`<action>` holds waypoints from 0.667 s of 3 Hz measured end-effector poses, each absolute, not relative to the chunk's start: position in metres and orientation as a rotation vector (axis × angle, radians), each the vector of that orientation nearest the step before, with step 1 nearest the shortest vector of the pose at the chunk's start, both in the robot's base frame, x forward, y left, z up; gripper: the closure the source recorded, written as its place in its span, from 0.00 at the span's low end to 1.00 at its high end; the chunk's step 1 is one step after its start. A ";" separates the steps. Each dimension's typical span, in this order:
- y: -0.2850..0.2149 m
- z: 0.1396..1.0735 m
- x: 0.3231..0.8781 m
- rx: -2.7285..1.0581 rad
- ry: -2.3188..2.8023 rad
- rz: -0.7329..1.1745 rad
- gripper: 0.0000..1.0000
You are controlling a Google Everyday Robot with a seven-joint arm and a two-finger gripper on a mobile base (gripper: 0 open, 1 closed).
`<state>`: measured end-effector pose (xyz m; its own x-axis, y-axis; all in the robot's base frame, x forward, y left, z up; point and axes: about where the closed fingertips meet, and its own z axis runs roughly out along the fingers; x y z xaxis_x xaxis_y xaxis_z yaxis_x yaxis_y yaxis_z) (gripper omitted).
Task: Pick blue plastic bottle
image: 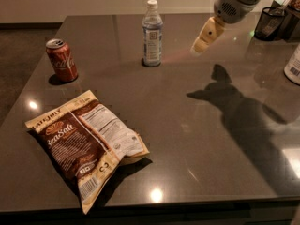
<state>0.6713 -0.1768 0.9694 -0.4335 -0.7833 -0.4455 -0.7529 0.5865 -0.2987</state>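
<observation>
The blue plastic bottle (153, 33) stands upright near the far middle of the dark table (197, 139), with a white cap and a white-blue label. My gripper (201, 39) hangs in the air to the right of the bottle, about a bottle's height away from it and above the table. It comes down from the upper right on a grey arm (234, 1). It holds nothing that I can see.
A red soda can (62, 60) stands at the left. A brown chip bag (86, 146) lies at the front left. A white container with a barcode (294, 64) is at the right edge. A black mesh holder (274, 22) stands at the far right.
</observation>
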 end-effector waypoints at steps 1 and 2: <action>-0.166 0.962 0.697 -1.177 2.274 -0.045 0.00; -0.144 0.954 0.717 -1.179 2.257 0.017 0.00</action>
